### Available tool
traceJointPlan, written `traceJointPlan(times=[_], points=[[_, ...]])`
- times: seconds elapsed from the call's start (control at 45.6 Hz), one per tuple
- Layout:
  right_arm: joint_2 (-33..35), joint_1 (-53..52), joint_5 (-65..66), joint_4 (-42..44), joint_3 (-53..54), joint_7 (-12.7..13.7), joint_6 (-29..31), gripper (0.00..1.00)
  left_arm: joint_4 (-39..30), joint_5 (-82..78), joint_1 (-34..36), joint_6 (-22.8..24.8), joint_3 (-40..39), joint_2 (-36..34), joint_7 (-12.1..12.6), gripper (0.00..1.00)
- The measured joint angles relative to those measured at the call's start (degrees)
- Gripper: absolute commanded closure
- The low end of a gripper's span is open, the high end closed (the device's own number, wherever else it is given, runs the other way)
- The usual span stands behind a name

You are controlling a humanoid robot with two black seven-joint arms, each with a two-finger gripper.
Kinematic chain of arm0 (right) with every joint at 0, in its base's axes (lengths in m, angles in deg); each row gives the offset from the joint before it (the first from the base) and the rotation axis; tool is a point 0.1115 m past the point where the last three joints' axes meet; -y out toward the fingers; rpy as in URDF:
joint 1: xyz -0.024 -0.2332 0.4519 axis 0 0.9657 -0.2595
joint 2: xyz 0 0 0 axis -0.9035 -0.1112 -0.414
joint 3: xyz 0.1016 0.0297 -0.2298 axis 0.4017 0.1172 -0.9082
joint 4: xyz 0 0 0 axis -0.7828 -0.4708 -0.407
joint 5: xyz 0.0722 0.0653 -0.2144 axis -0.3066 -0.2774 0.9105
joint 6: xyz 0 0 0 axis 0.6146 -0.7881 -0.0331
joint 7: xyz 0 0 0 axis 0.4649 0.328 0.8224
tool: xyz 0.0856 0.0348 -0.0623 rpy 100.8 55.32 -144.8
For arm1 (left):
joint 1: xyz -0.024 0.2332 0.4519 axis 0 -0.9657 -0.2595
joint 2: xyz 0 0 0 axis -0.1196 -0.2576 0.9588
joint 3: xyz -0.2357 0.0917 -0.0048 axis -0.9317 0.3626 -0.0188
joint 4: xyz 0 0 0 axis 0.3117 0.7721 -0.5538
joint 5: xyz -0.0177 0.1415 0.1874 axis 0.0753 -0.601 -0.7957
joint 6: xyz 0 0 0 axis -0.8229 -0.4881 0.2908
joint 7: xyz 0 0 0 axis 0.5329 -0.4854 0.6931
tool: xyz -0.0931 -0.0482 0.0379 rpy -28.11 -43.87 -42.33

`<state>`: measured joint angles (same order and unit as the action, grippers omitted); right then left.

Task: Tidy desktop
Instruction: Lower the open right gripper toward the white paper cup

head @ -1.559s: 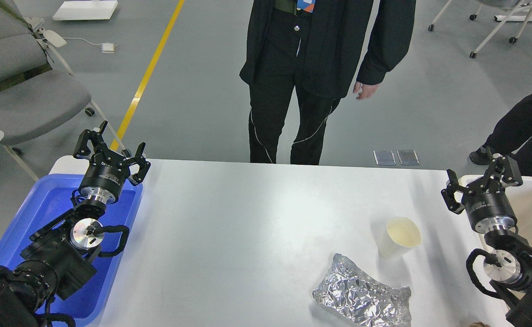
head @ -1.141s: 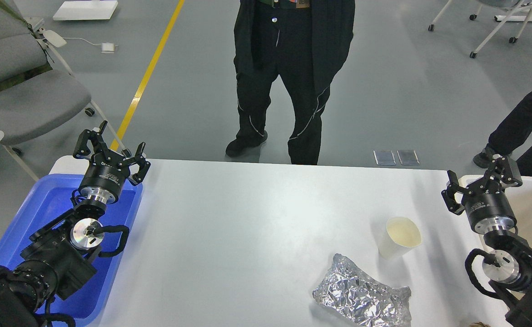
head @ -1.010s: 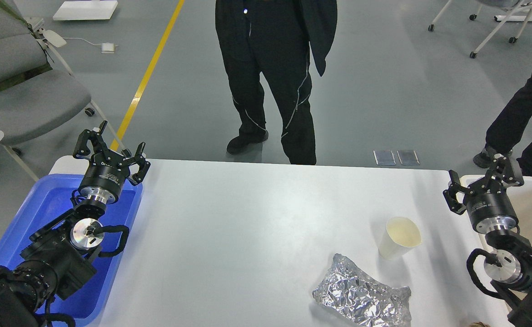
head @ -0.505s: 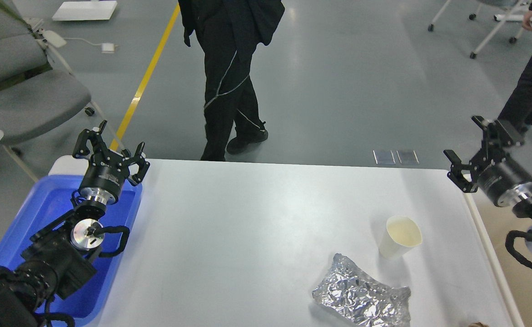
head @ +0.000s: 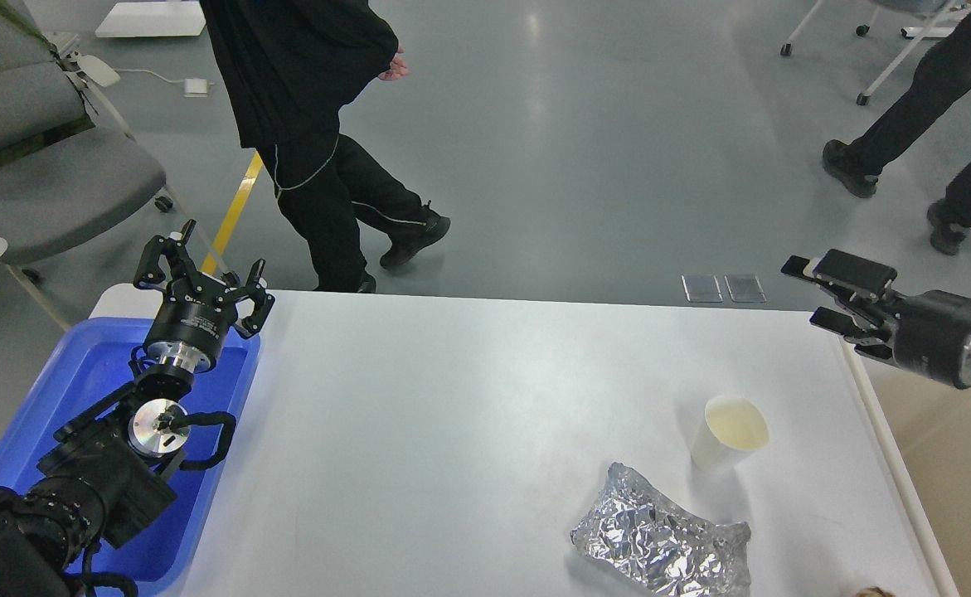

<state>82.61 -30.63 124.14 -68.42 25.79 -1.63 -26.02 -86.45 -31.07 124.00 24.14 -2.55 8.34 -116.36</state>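
The desktop (head: 468, 414) is a wide white tabletop. On its right front stand an upright white paper cup (head: 730, 433) and, nearer me, a crumpled sheet of silver foil (head: 659, 543). My left gripper (head: 201, 269) is open and empty over the far end of the blue tray (head: 79, 373). My right gripper (head: 814, 292) is open and empty. It lies sideways with its fingers pointing left, over the desktop's far right corner, behind and to the right of the cup.
A beige-white bin (head: 949, 481) adjoins the desktop's right edge. A small brown thing (head: 871, 592) peeks in at the bottom edge. A person in black (head: 311, 124) walks on the floor beyond the table, another's legs (head: 933, 108) show far right. A grey chair (head: 46, 166) stands left.
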Motion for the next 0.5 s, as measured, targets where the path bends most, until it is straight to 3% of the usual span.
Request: traceJointPlan(times=[0.22,0.505], points=[[-1.69,-8.92,11.85,-0.57,-13.43,4.28,-0.07,0.0,0.0,0.0,0.0,0.01,0.0,0.0,0.0,0.0],[-8.22,-12.62,20.31,3.35,-23.13,5.44,-0.84,0.0,0.0,0.0,0.0,0.01,0.0,0.0,0.0,0.0]])
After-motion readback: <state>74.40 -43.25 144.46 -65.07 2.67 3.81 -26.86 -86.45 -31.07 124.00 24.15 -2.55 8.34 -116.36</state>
